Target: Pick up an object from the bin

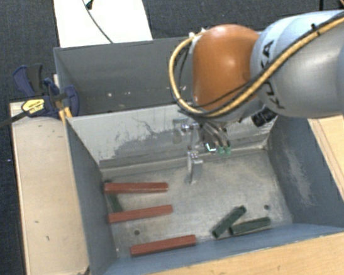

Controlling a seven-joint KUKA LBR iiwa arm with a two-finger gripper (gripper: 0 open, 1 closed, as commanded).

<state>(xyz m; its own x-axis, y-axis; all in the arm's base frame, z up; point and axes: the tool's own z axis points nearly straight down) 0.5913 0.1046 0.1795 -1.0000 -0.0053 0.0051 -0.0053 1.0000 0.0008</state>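
— Rust-red bars (140, 214), three, lie along the bin's (304, 172) left side, one behind another; a short dark green stick (114, 203) lies by the left wall between the rear two.
— And the front edge?
— Two dark green sticks (238, 222), touching; open floor lies behind them; the gripper (202, 151) hangs at the back wall's middle, well apart from everything; spread or closed, I cannot tell.
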